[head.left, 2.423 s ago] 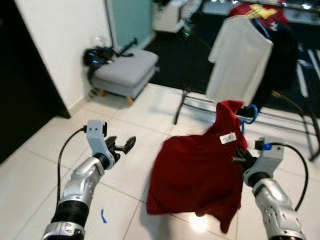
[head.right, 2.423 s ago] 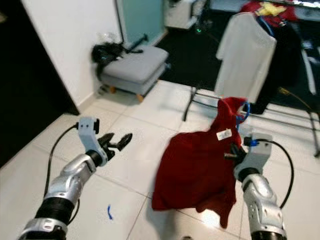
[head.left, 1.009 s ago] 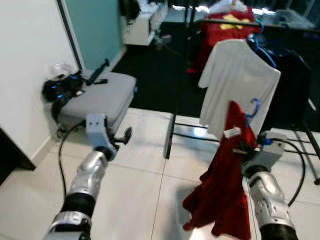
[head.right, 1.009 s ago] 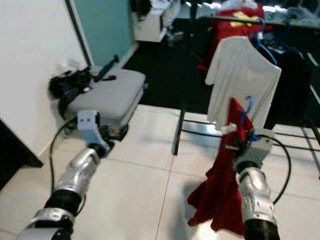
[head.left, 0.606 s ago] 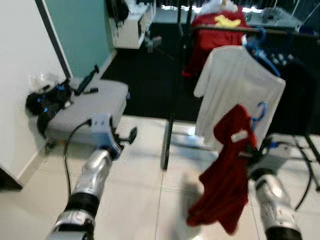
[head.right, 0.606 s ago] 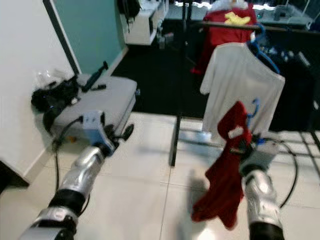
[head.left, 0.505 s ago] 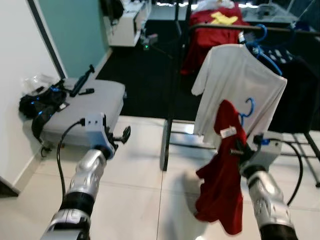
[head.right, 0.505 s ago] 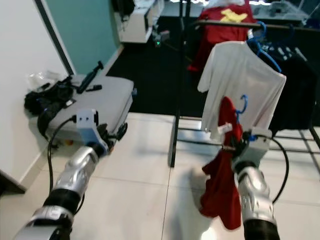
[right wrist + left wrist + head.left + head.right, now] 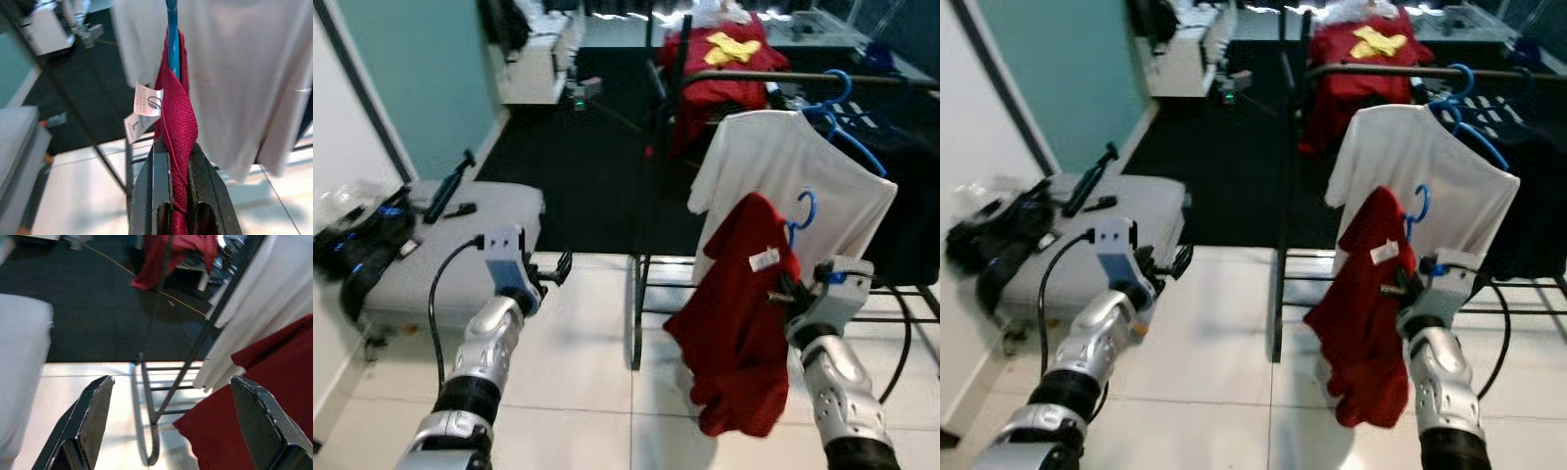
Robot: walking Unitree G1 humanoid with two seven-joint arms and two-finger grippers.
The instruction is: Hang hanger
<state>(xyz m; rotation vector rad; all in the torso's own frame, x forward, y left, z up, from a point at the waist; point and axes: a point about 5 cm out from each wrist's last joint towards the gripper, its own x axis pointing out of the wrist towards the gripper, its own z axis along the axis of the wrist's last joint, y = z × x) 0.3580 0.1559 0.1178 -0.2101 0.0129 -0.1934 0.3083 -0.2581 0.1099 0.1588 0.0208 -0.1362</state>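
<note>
Clamping one blue hanger (image 9: pixel 1417 210), apparently, with one red shirt (image 9: pixel 1363 323), right hand (image 9: pixel 174 161); left hand (image 9: pixel 166 423) wide.

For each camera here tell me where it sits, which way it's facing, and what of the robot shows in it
Left eye, right eye: on the head, looking forward and down at the clothes rack; both silver arms show.
Left wrist: along the open left gripper toward the rack's base.
Right wrist: along the right gripper, shut on the red shirt.
Shared: the red shirt and white shirt.
</note>
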